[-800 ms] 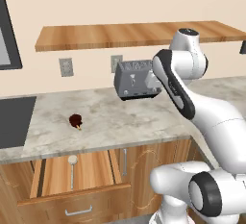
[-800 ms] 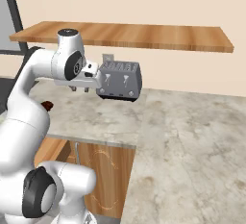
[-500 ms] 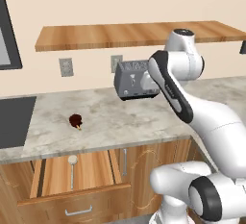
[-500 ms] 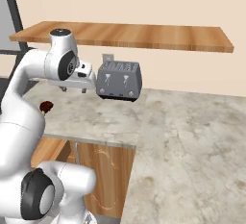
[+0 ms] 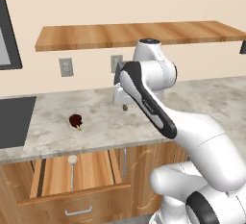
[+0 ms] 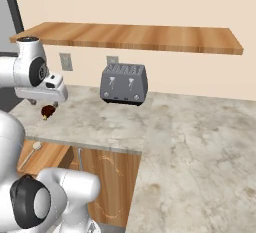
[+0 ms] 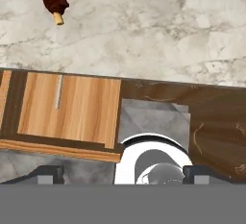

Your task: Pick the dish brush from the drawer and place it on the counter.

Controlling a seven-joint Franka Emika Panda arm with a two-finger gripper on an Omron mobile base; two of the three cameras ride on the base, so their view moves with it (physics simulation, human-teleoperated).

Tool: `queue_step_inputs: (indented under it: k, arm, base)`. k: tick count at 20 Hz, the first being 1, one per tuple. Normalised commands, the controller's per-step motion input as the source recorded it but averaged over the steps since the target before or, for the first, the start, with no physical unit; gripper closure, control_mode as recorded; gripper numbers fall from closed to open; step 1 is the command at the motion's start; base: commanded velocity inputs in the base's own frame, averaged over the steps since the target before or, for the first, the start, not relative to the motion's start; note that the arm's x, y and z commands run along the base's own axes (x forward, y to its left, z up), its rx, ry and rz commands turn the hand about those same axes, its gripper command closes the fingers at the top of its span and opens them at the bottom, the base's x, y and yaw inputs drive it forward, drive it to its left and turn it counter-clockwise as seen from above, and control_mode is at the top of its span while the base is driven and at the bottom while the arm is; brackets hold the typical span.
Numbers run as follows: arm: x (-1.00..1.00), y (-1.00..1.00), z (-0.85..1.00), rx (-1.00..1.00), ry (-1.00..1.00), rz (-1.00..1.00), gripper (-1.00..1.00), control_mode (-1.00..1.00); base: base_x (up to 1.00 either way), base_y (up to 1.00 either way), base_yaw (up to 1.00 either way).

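Swung left since the earlier frame, your gripper (image 6: 46, 96), aperture indiscernible, hovers above the counter (image 5: 105, 122); brush (image 5: 72, 168) lies unpicked in open drawer (image 5: 77, 189).

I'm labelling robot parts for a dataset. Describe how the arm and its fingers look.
The arm is made of glossy white rounded segments with dark grey bands and caps at the joints. The hand is a white block. The fingers are small, dark and blocky. No cables are visible.
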Motion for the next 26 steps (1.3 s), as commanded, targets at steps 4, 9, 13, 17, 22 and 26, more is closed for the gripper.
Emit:
queue_step_inputs:
  k: [4,9,13,17,22,26]
  arm:
    - [-0.39,0.99,-0.44,0.00,0.29,0.00,-1.00,-1.00]
    - [-0.32,1.00,-0.86,0.00,0.15,0.00,-1.00,-1.00]
    - [-0.09,0.93,-1.00,0.00,0.10,-0.02,-1.00,-1.00]
    - [0.00,0.51,-0.92,0.00,0.06,-0.03,-1.00,-1.00]
    - [0.12,0.34,-0.89,0.00,0.00,-0.07,-1.00,-1.00]
    - [0.09,0.23,-0.86,0.00,-0.02,-0.09,-1.00,-1.00]
  base:
    - [0.00,0.00,0.00]
    - [0.00,0.00,0.00]
    - [0.00,0.00,0.00]
    - [0.00,0.00,0.00]
    - [0.00,0.00,0.00]
    - [0.00,0.00,0.00]
